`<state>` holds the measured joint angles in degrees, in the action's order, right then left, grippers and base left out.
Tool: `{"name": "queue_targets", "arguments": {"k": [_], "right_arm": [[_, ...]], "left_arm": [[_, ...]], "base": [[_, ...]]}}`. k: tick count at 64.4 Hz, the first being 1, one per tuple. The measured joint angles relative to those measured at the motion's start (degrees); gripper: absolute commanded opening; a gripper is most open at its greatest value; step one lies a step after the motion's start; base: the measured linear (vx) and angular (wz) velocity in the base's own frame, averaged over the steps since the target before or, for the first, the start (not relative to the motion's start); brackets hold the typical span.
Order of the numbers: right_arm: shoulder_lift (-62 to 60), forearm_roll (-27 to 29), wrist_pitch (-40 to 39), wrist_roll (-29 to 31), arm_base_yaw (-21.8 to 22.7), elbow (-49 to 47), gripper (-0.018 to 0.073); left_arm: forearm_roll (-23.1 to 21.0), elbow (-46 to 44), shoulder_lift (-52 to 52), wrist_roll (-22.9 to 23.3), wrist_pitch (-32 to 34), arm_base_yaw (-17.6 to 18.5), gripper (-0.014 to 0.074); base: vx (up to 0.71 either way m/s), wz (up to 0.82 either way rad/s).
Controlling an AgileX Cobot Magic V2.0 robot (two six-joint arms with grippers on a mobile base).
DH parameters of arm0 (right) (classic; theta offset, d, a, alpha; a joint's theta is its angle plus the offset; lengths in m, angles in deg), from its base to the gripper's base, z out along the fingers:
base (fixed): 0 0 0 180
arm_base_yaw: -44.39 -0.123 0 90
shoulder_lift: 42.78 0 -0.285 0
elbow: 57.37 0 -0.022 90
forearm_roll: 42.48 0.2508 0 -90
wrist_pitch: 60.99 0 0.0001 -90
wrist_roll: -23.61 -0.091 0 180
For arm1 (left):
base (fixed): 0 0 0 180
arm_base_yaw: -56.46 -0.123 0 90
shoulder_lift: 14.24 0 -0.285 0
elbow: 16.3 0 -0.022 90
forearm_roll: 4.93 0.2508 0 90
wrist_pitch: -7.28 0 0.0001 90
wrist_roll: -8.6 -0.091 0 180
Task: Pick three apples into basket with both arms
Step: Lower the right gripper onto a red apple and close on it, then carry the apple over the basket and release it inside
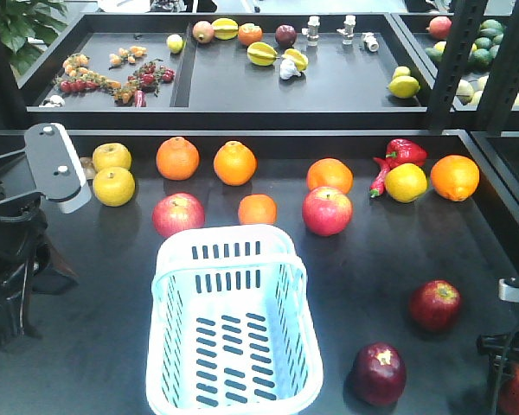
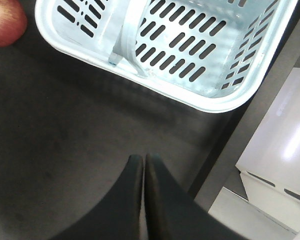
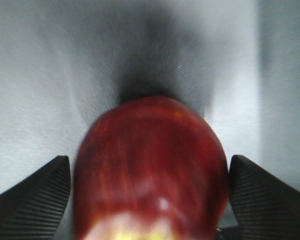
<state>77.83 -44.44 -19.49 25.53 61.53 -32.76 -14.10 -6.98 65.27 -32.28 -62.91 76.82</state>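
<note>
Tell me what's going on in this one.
The right gripper has its black jaws on either side of a dark red apple lying on the dark table; whether they already pinch it is unclear. The left gripper is shut and empty over bare table beside the pale blue slotted plastic basket, which holds nothing. Two more dark red apples lie to the basket's right.

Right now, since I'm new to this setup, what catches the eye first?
The pale blue basket stands empty at front centre. Right of it lie two dark red apples; a third apple fills the right wrist view, flanked by the fingers of the right gripper.
</note>
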Motion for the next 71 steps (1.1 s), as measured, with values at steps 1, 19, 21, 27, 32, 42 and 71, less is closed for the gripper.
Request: {"name": "queue_targets", "arguments": {"k": [1,19,21,27,32,42,71], "right_arm": [[0.1,0.0,0.0,0.0,0.0,0.0,0.0559],[0.3,0.2,-0.4,0.2,0.0,0.0,0.0397],[0.2,0.2,-0.4,0.2,0.0,0.0,0.0382],[-1.4,0.3,-0.7,0.2,0.0,0.0,0.0349],[-4.0,0.5,-1.0,0.3,0.0,0.0,0.034],[-11.3,2.8,-0.8,2.6,-0.5,0.0,0.034],[-36.5,5.5,7.0,6.8,-19.8,0.1,0.034]], "left_arm": [[0.0,0.0,0.0,0.0,0.0,0.0,-0.0008],[0.0,0.0,0.0,0.0,0.0,0.0,-0.0008],[0.0,0.0,0.0,0.0,0.0,0.0,-0.0007],[0.0,0.0,0.0,0.0,0.0,0.0,-0.0007],[0.0,0.0,0.0,0.0,0.0,0.0,-0.0007],[0.0,0.0,0.0,0.0,0.0,0.0,-0.0007],[0.0,0.0,0.0,0.0,0.0,0.0,-0.0007]], "base": [[0.0,0.0],[0.0,0.0],[0.0,0.0],[0.0,0.0],[0.0,0.0],[0.0,0.0],[0.0,0.0]]}}
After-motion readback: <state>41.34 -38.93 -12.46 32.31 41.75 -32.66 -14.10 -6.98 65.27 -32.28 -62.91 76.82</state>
